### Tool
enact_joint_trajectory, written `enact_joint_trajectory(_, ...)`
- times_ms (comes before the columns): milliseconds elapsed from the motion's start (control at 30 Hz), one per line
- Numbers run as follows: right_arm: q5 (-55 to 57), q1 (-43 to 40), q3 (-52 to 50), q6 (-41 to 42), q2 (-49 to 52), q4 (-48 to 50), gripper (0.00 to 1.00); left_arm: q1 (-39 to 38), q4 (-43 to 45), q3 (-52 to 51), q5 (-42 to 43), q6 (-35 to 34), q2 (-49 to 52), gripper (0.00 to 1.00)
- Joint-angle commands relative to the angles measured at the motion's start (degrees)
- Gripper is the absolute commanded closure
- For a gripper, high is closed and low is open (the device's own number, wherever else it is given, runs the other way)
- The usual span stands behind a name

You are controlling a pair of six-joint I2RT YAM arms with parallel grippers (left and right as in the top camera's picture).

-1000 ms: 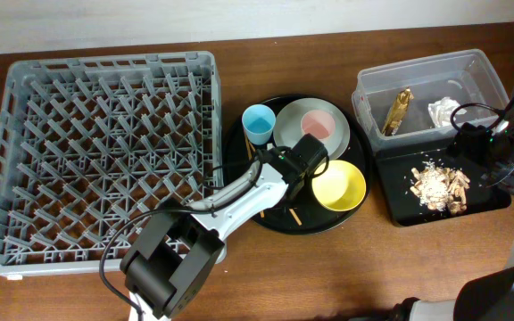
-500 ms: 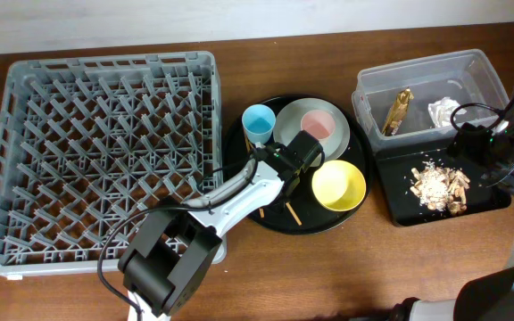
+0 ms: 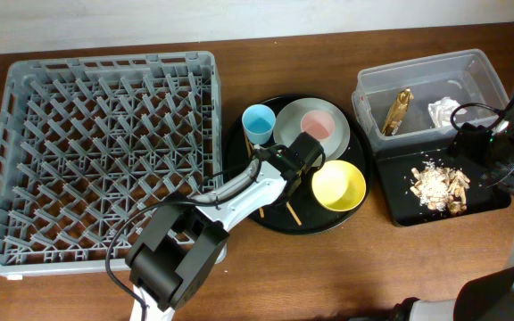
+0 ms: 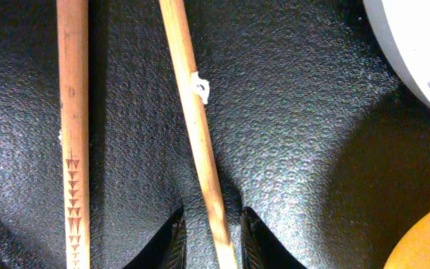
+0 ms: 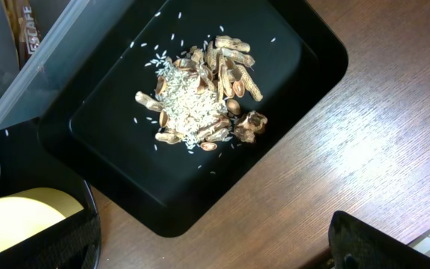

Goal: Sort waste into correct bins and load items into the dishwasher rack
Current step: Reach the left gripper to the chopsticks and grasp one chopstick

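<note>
Wooden chopstick (image 4: 198, 142) inside open left pincer (image 4: 213, 243)

Grey dishwasher rack (image 3: 114, 61) at left, pegs upright. Close to its right: light-blue cup (image 3: 258, 122) upright; pink cup (image 3: 318, 126) upright on pale grey plate (image 3: 288, 129); yellow bowl (image 3: 338, 185) mouth-up; two wooden chopsticks (image 4: 192, 112) lying flat, side by side. Gold wrapper (image 3: 398, 109) and white tissue (image 3: 443, 111) in clear tub (image 3: 418, 71); rice-and-shell scraps (image 5: 200, 97) heaped in adjoining black tray (image 5: 290, 45).
</note>
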Motion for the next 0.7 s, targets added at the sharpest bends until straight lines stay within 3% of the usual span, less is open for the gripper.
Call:
enact_joint_trajectory(0,0.33,-0.15,0.28,0.37,-0.85,0.02,0.01,0.07,-0.31,-0.59,-0.26,-0.94,2.58,0.82)
enact_joint_trajectory(100,0.33,-0.15,0.28,0.37,-0.85,0.02,0.01,0.07,-0.28,-0.42,-0.24,-0.96,2.56,0.98)
enact_joint_trajectory(400,0.33,-0.15,0.28,0.37,-0.85,0.02,0.01,0.20,-0.96,0.83,-0.96,-0.96,0.22,0.99)
enact_joint_trajectory(667,0.33,-0.15,0.28,0.37,-0.85,0.02,0.01,0.22,-1.64,0.83,-5.42,-0.94,-10.64,0.99)
